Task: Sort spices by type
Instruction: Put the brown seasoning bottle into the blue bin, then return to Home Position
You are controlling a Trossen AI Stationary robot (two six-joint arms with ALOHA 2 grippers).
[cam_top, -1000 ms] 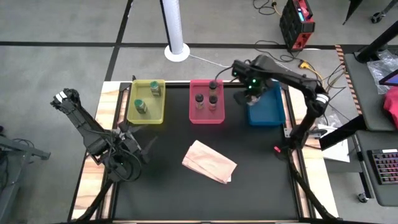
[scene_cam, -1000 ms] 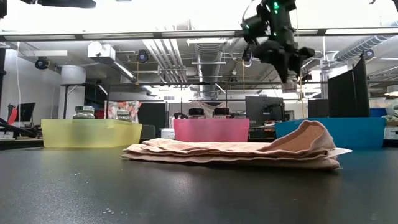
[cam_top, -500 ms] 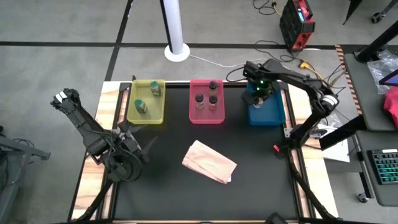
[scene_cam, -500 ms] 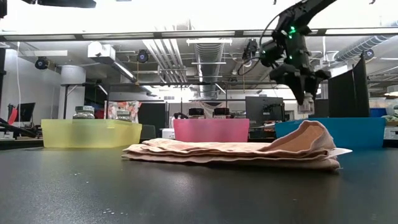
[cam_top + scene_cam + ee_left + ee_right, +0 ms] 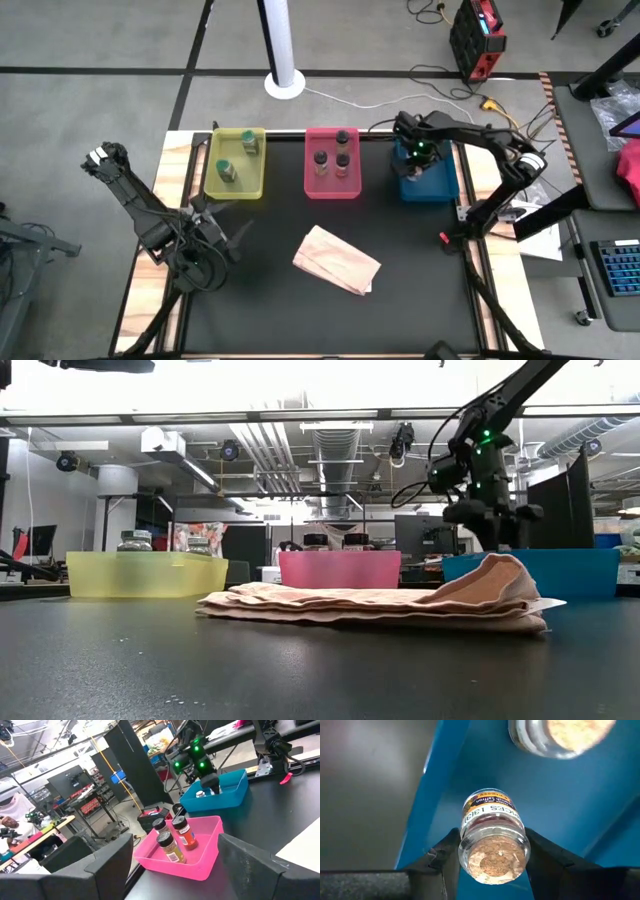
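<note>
My right gripper (image 5: 492,840) stands low in the blue tray (image 5: 436,183), shut on a small cork-capped spice jar (image 5: 492,837) with reddish contents. Another jar (image 5: 555,735) stands on the tray floor beside it. The pink tray (image 5: 331,185) holds three jars (image 5: 343,161). Two green-filled jars (image 5: 227,172) stand in the yellow tray (image 5: 236,188). At the table's left side my left gripper (image 5: 222,214) waits open and level, pointing toward the trays. In the low view the blue tray's wall hides my right fingertips. My right gripper pinches the jar's glass sides (image 5: 466,845) between its two fingers, just below the cork cap (image 5: 492,860). The fingers come from above, pointing down. The jar stays upright, cap up; whether its base touches the tray floor I cannot tell.
A folded pinkish cloth (image 5: 336,260) lies on the black mat in the middle, nearer than the trays. The three trays stand in a row along the far edge. A white pole base (image 5: 284,84) stands on the floor beyond the table.
My right gripper has come down and gone toward the table's right edge, from high beside the pink tray's far right corner into the blue tray, carrying the jar upright.
</note>
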